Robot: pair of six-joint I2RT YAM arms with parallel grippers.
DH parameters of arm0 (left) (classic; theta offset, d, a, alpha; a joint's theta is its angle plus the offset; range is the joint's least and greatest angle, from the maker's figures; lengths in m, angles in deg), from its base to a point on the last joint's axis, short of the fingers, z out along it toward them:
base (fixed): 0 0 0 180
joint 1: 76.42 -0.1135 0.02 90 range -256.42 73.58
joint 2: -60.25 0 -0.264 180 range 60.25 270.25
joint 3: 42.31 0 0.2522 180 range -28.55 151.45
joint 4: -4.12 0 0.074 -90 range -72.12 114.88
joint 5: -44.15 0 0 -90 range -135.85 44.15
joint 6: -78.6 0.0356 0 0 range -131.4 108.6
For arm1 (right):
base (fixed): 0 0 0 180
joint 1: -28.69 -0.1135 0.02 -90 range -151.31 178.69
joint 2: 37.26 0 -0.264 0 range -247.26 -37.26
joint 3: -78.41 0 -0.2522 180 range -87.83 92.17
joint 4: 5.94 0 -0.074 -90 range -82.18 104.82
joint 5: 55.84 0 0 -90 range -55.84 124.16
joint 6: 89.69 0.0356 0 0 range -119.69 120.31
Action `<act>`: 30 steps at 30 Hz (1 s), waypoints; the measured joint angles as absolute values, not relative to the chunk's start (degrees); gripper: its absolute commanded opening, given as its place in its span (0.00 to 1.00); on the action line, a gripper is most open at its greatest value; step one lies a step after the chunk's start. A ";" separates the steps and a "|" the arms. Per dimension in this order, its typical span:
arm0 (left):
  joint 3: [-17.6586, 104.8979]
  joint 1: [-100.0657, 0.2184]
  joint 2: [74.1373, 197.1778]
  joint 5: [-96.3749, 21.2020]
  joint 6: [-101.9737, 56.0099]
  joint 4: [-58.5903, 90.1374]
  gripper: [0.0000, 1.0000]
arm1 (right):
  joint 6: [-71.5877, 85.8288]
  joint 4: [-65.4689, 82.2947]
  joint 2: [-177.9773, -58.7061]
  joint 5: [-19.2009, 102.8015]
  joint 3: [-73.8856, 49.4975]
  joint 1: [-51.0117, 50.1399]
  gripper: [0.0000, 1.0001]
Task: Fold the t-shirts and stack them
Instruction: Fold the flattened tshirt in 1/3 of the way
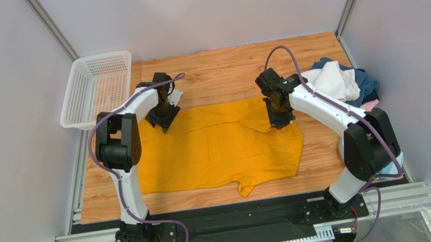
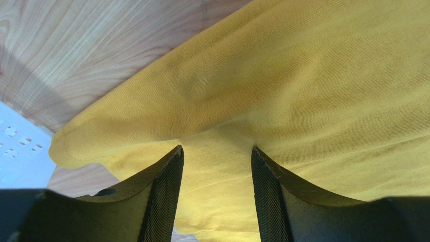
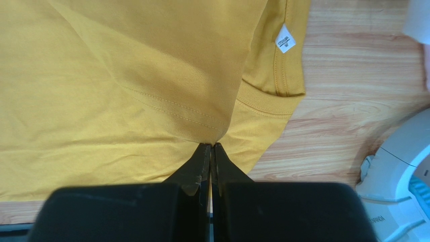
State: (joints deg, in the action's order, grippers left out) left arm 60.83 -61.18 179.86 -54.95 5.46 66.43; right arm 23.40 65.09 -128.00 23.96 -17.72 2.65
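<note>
Pinching yellow shirt (image 1: pixel 216 150) beside collar (image 3: pixel 272 98), right fingers (image 3: pixel 199 169) closed on cloth; left fingers (image 2: pixel 164 201) part-open over edge fold. Soft, limp, light; probably best taken at corners.

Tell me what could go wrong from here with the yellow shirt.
1. The right end effector pinches only a thin bit of the yellow shirt beside the collar; it may slip out when lifted.
2. The left end effector is open above the shirt, inside its edge; lifting now could drag the shirt crooked.
</note>
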 measured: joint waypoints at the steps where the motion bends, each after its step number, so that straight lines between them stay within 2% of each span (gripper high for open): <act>1: 60.73 -61.18 179.82 -54.93 5.44 66.35 0.59 | 23.40 66.10 -128.00 23.77 -15.93 2.76 0.00; 12: 60.62 -61.18 179.78 -54.89 5.44 66.24 0.59 | 23.16 67.32 -128.77 26.83 1.34 4.64 0.00; 22: 59.85 -61.18 179.25 -54.93 5.46 65.51 0.58 | 23.29 65.95 -130.97 28.25 -11.21 6.30 0.00; 30: 59.89 -61.18 179.25 -54.60 5.42 65.60 0.58 | 23.22 65.40 -128.96 31.92 -8.24 2.30 0.00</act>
